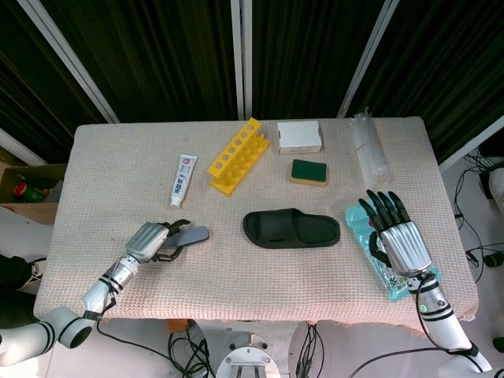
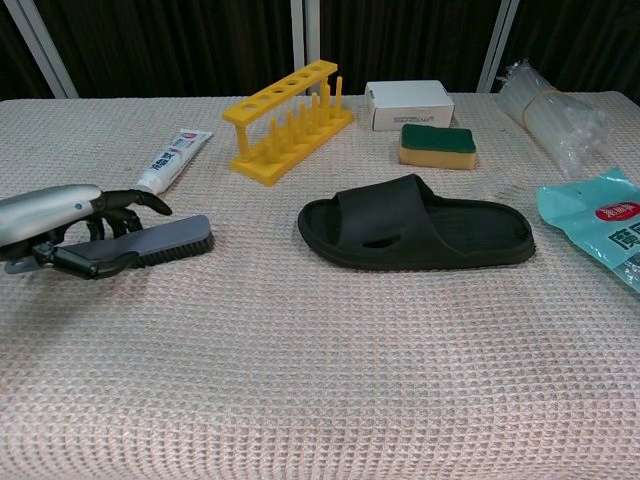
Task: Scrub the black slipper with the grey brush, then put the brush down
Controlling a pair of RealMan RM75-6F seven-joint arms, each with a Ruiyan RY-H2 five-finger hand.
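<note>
**Left hand open around the brush, slipper apart at mid-bench**

Fingers (image 2: pixel 120 205) of our left hand (image 1: pixel 150 240) curl around the handle end of the grey brush (image 2: pixel 165 243), above and below it, but the hand is open, not gripping it. The brush lies low on the cloth with its dark bristled head pointing toward the black slipper (image 2: pixel 415 236) and not touching it; a strip of bare cloth separates the two. The slipper sits sole-down near the middle of the bench (image 1: pixel 260 291), its closed toe band toward the brush.

Our right hand (image 1: pixel 398 236) hovers flat and spread above the teal packet (image 2: pixel 600 225) at the right edge, its fingers straight and apart, holding nothing.

The bench wears a pale waffle-weave cloth. The slipper is smooth, matte moulded foam with a small slot in its side. The hands have silvery shells and black fingers.

Behind lie a white toothpaste tube (image 1: pixel 182 179) with red and blue print too small to read, a yellow plastic rack (image 1: pixel 236 156) with round holes and pegs, a white box (image 1: pixel 299 136), a green-topped yellow sponge (image 1: pixel 309 172) and a bundle of clear plastic (image 1: pixel 368 146). The packet carries a red label with white characters we cannot make out.
</note>
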